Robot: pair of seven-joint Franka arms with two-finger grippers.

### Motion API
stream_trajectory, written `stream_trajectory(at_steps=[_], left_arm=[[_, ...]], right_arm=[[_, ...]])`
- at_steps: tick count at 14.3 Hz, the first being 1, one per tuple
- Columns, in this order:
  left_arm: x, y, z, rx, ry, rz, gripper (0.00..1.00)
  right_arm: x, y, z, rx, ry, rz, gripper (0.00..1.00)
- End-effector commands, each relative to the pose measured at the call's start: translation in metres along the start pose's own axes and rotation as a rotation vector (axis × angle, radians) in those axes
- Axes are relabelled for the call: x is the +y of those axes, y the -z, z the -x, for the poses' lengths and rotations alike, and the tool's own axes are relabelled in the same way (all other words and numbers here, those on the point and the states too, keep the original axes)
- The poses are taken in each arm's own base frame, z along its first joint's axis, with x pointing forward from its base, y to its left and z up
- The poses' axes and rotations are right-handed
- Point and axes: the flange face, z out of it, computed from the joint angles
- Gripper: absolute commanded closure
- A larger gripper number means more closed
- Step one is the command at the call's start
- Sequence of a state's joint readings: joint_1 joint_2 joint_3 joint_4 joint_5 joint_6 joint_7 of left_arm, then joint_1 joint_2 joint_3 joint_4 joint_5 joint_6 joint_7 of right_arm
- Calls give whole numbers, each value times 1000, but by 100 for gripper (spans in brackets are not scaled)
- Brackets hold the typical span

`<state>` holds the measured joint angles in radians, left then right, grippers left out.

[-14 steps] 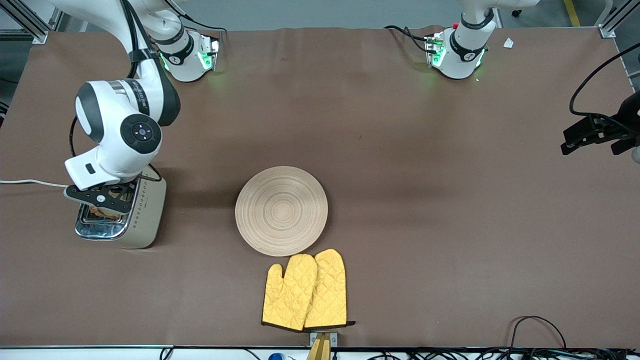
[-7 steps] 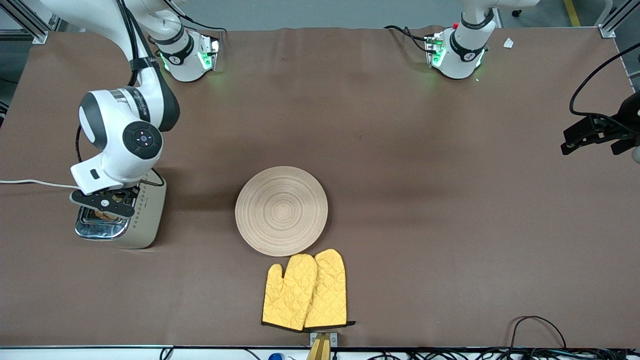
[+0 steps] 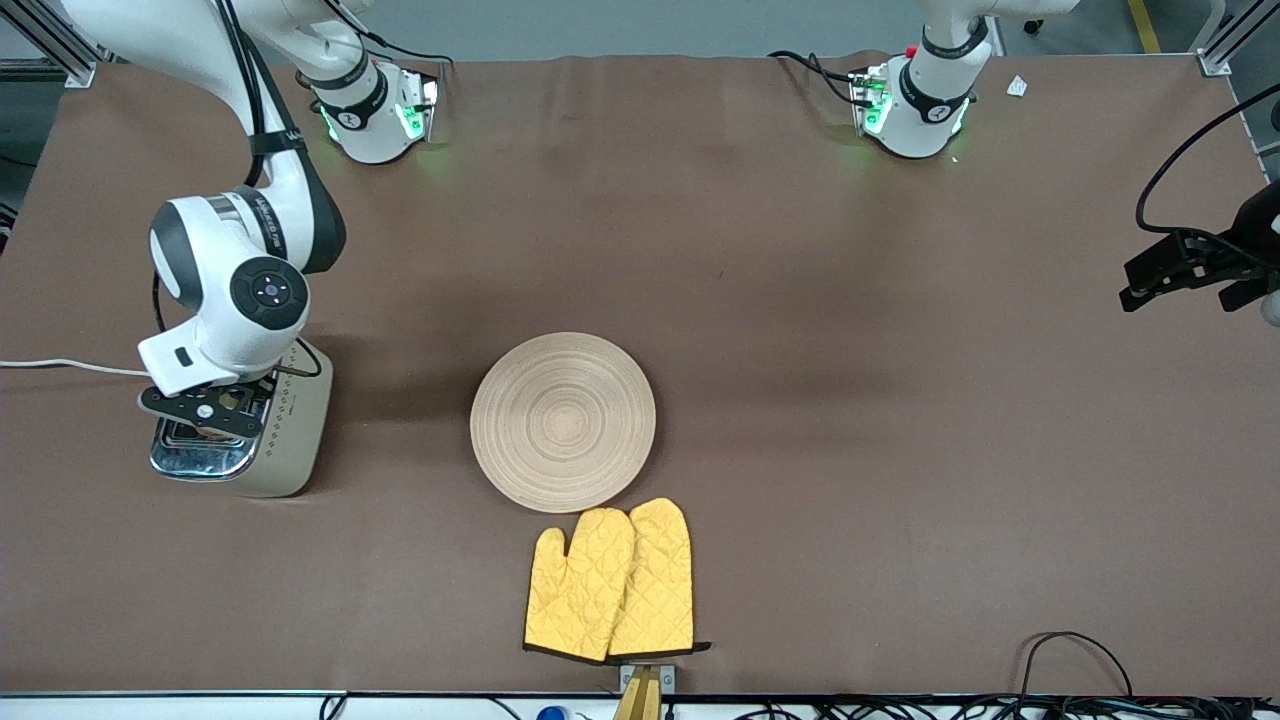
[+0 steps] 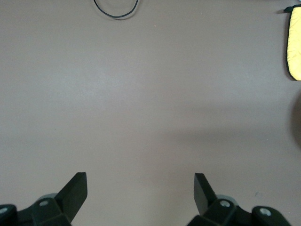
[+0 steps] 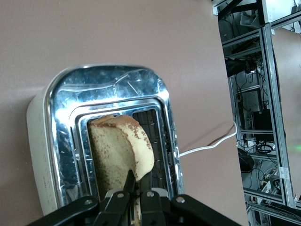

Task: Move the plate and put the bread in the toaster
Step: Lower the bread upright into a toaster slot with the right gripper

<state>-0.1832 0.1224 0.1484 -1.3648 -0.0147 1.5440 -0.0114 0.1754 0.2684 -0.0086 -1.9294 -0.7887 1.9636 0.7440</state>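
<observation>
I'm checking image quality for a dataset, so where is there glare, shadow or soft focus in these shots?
Right wrist view: bright glare streaks on the toaster chrome top; the right hand, shut on the bread, is soft at the frame edge. Front view: soft shadows on the cloth beside the plate and toaster. Left wrist view: even light, a faint shadow band, the open left hand over bare cloth.

- toaster (image 3: pixel 285 430): cream-beige sides, shiny chrome top, a row of small dark diamond dots, white cord (image 3: pixel 60 366)
- bread (image 5: pixel 120 153): pale tan face speckled brown, darker crust edge
- plate (image 3: pixel 563 421): pale wood, concentric ring grooves
- oven mitts (image 3: pixel 610 583): yellow, diamond-quilted, black trim
- desk (image 3: pixel 800 300): covered in plain brown
- right gripper (image 5: pixel 137 190): black; arm white and dark grey
- left gripper (image 4: pixel 141 188): black
</observation>
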Motion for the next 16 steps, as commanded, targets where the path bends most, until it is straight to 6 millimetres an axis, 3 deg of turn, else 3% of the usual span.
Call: stream_trajectory(at_steps=[1, 2, 4, 5, 8, 12, 16], left_arm=[[0, 5, 10, 19, 8, 17, 0], [-1, 5, 10, 18, 0, 10, 0], [2, 4, 9, 16, -6, 10, 0], [0, 4, 9, 19, -2, 10, 0], [1, 7, 8, 24, 7, 11, 0], [-1, 6, 7, 22, 9, 6, 0], [-1, 6, 7, 22, 10, 4, 0]], right_arm=[[-6, -6, 3, 16, -15, -4, 97], [-6, -6, 3, 14, -15, -3, 88], [-5, -6, 2, 16, -15, -4, 44], [-5, -6, 2, 15, -15, -3, 30], [-4, 1, 1, 9, -26, -19, 0], [3, 19, -6, -52, -94, -110, 0], [33, 64, -16, -146, -217, -292, 0]])
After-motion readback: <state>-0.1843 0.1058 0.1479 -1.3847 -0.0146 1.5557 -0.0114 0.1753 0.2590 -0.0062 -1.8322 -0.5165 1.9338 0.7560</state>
